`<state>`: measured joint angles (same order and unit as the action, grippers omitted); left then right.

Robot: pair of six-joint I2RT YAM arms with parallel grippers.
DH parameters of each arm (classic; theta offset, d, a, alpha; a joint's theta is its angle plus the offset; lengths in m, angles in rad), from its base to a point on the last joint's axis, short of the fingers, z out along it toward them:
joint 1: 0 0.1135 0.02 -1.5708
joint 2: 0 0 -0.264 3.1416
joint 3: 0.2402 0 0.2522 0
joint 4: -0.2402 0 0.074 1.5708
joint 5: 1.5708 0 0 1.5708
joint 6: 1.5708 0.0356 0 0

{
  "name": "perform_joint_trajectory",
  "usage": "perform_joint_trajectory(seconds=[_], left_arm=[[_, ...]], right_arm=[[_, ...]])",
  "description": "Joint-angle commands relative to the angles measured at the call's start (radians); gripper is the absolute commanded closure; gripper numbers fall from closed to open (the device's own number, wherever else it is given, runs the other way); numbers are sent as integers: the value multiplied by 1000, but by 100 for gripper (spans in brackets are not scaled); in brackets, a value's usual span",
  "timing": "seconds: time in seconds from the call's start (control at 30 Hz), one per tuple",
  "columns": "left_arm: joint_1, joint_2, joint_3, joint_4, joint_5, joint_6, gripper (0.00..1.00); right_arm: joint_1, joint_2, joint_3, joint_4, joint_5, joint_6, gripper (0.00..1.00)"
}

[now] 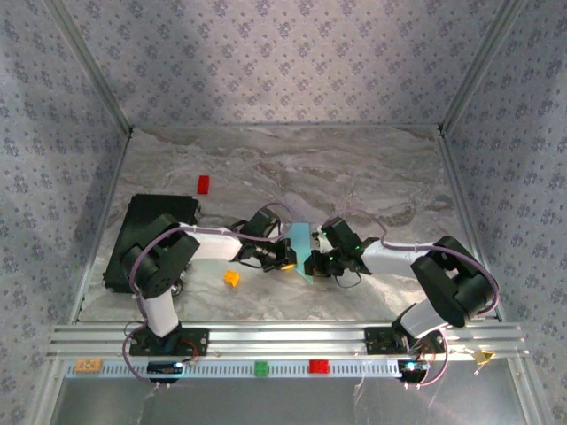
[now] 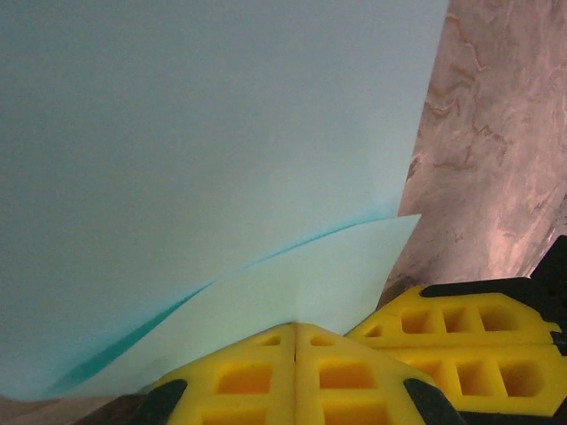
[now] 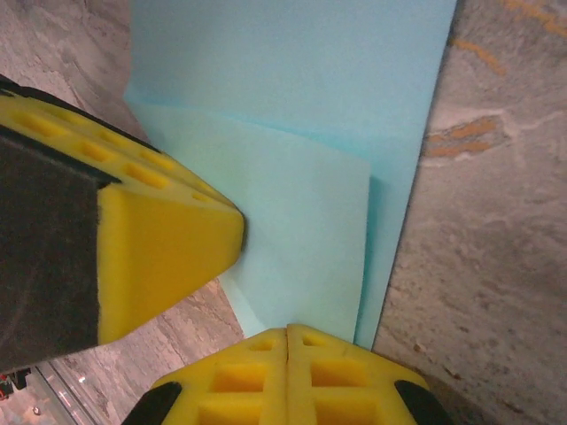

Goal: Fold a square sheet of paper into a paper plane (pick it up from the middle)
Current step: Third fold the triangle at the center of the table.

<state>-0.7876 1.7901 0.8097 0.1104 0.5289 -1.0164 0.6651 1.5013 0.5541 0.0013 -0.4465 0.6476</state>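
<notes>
The light-blue square sheet of paper (image 1: pixel 302 241) lies partly folded at the middle of the table, between my two grippers. In the left wrist view the paper (image 2: pixel 221 133) spreads across the frame, with a paler flap raised over it. My left gripper (image 2: pixel 296 326) is shut, and the flap's edge runs in at its yellow tips. My right gripper (image 3: pixel 288 329) is shut on the same flap's lower edge over the paper (image 3: pixel 301 88). Seen from above, the left gripper (image 1: pixel 288 258) and right gripper (image 1: pixel 314 263) almost touch. The left gripper's fingers (image 3: pixel 168 230) sit at the flap's left edge.
A black slab (image 1: pixel 151 239) lies at the left by my left arm. A red block (image 1: pixel 204 183) sits behind it and an orange block (image 1: pixel 231 277) in front of the left gripper. Green (image 1: pixel 262 368) and red (image 1: pixel 318 367) blocks rest on the front rail. Patterned walls enclose the table.
</notes>
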Motion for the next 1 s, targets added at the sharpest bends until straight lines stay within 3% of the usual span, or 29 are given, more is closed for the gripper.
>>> perform_joint_trajectory(seconds=[0.0, 0.67, 0.97], left_arm=[[38, 19, -11, -31, -39, 27, 100], [182, -46, -47, -39, -43, 105, 100], [189, -138, -44, -30, -47, 110, 98]], right_arm=[[-15, 33, -40, -125, 106, -8, 100], [-29, 39, -40, -141, 113, -11, 100], [-32, 47, -36, -132, 104, -11, 100]])
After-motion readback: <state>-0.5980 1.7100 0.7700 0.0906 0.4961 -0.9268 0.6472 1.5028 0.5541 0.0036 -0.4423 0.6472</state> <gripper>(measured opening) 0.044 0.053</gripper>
